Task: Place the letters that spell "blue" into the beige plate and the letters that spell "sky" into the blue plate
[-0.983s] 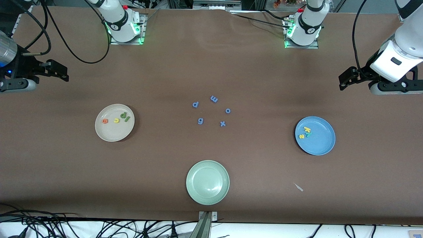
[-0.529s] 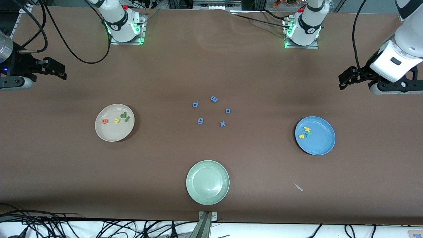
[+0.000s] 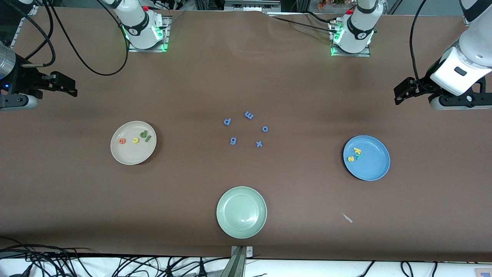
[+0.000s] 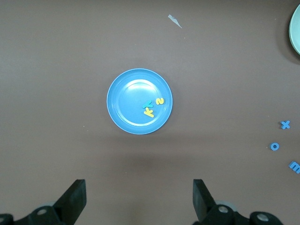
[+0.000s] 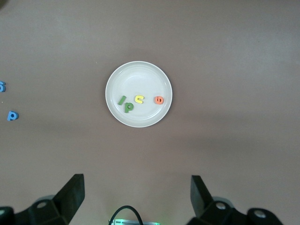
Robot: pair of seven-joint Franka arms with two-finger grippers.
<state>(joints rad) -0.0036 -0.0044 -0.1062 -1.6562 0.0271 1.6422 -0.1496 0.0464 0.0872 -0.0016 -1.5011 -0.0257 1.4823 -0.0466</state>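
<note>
blue-word letters (image 3: 135, 137) in beige plate (image 3: 130, 156) | sky-word letters (image 3: 355, 154) in blue plate (image 3: 374, 169) | left pincer (image 3: 399, 94) open, empty, over counter edge, nearer blue plate | right pincer (image 3: 66, 85) open, empty, nearer beige plate

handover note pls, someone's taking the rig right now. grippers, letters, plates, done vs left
Left gripper: open, empty, up over the table's left-arm end.
Right gripper: open, empty, up over the right-arm end.
Beige plate: holds e, u, b, l.
Blue plate: holds s, k, y.
Done: both words sorted.
Left: nothing visible. Periwinkle letters lie mid-table; green plate holds nothing.
</note>
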